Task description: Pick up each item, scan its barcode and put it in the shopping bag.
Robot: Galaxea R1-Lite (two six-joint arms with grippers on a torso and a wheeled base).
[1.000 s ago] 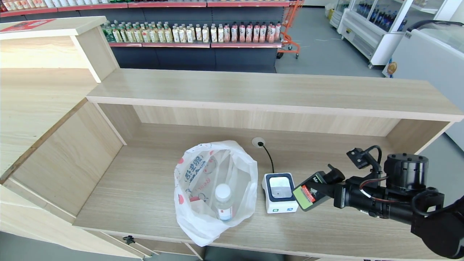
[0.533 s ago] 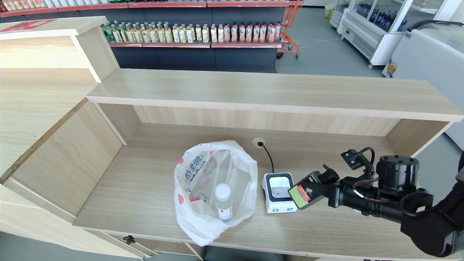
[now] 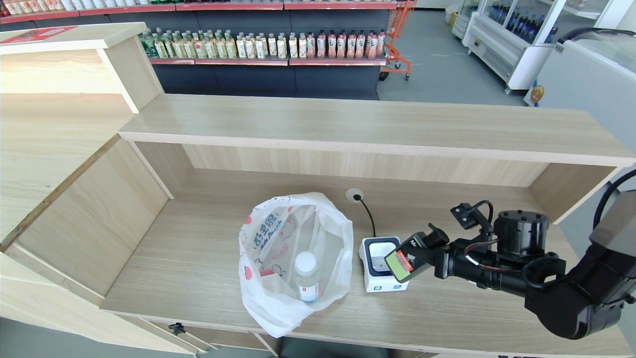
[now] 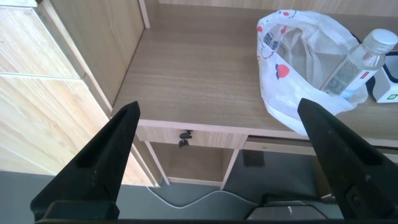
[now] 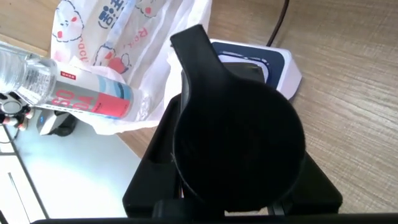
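The right tool (image 3: 418, 250) was clamped on a small dark-sided item (image 3: 403, 261) with a green face and a red label patch. It held the item tilted, with the green face turned up and toward the front edge of the worktop (image 3: 189, 258). In the head view the item overlapped the right side of the scanner (image 3: 380, 263); how high above it the item sat could not be told.

The scanner, a white box with a dark-framed window on top, sat about midway between the back wall and the front edge. It was just beside the shopping bag (image 3: 278, 238), on the side toward the worktop's right end. A black cable (image 3: 368, 216) ran from the scanner's back to a round grommet (image 3: 354, 194) near the worktop's back wall.

The shopping bag, white plastic with red and blue print, stood open-mouthed near the front edge, about midway along it. Inside was a clear bottle (image 3: 306, 278) with a white cap, cap upward, against the bag wall nearest the scanner.

The left tool (image 4: 217, 107) had its jaws spread wide. It hung out beyond the front edge toward the worktop's left end, well apart from the bag. Under that edge was a drawer front (image 4: 199, 138) with a small dark lock fitting (image 4: 183, 138).
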